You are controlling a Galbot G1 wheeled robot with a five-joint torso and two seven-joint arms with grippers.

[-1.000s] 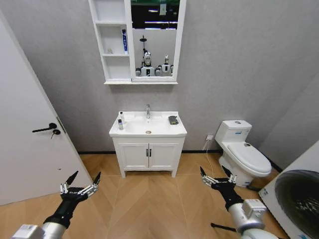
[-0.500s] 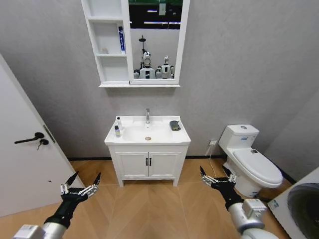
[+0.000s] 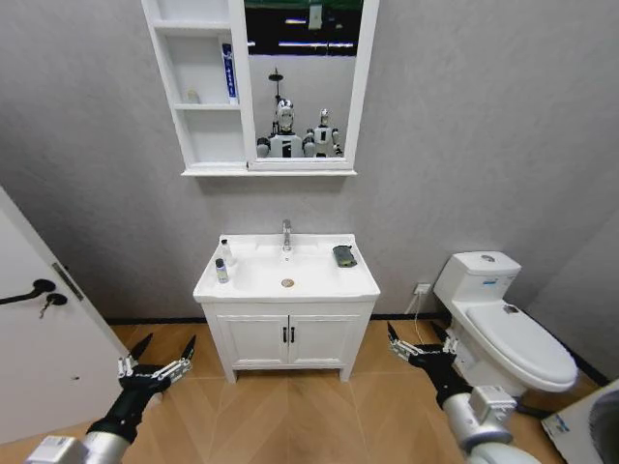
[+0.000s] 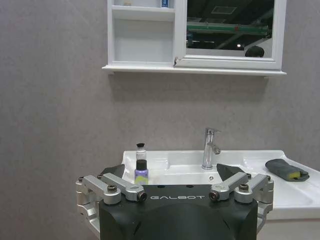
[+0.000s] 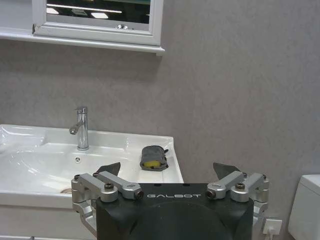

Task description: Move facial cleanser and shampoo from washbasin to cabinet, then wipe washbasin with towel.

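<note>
Robot had rolled nearer: washbasin [image 3: 286,280] loomed larger ahead of both claws, left claw [image 3: 155,365] and right claw [image 3: 419,349] spread, empty (low); bottles [image 3: 221,265], towel [image 3: 343,255] on that surface, untouched.

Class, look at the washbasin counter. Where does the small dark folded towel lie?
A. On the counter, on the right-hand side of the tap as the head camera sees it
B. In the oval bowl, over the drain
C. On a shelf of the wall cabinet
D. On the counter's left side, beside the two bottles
A: the towel lies on the washbasin counter right of the tap, while the two bottles stand on the left side.
</note>
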